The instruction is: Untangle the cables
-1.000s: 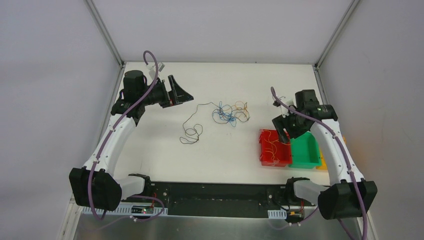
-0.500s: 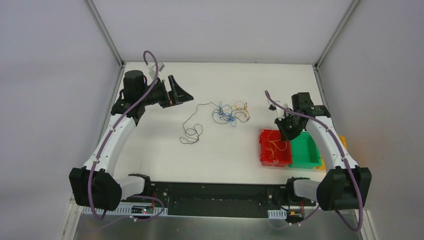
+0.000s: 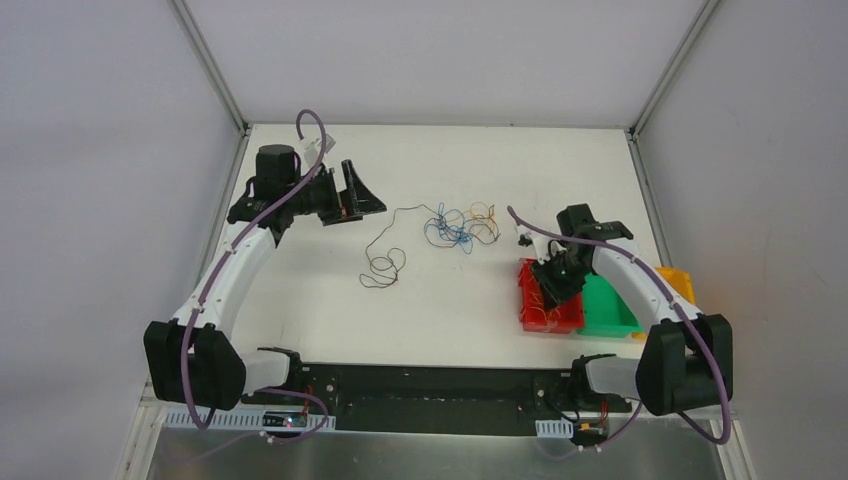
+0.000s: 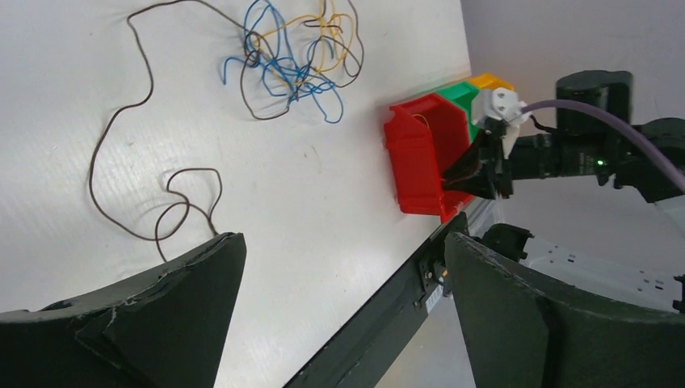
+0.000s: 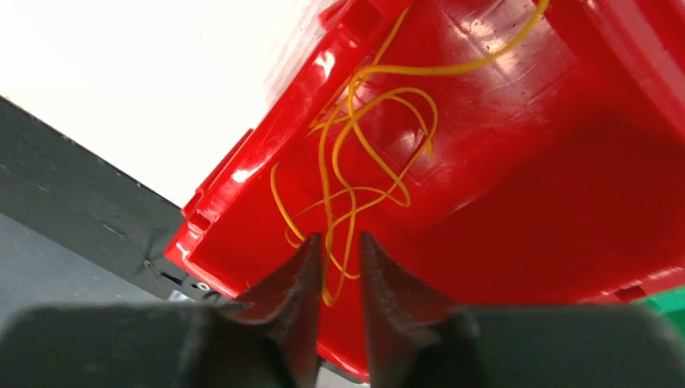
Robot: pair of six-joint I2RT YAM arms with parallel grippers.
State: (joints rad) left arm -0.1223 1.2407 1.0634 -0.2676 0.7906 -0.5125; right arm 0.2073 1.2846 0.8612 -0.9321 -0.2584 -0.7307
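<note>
A tangle of blue, yellow-orange and dark cables (image 3: 460, 228) lies mid-table, also in the left wrist view (image 4: 295, 61). One dark cable (image 3: 385, 255) trails out to its left and curls into loops (image 4: 121, 137). My left gripper (image 3: 365, 190) hovers wide open left of the tangle, nothing between its fingers (image 4: 343, 242). A yellow cable (image 5: 363, 153) lies coiled in the red bin (image 5: 525, 162). My right gripper (image 3: 553, 290) points down into that bin (image 3: 540, 322). Its jaws (image 5: 341, 238) stand a narrow gap apart, with a strand of the yellow cable passing loosely between the tips.
A green bin (image 3: 610, 310) and a yellow bin (image 3: 675, 285) stand to the right of the red one. The black front rail (image 3: 430, 385) runs along the near table edge. Metal frame posts rise at the far corners.
My right arm has swung left and down from above the red bin into it, and its jaws have narrowed. The left gripper shifted slightly and stays open.
</note>
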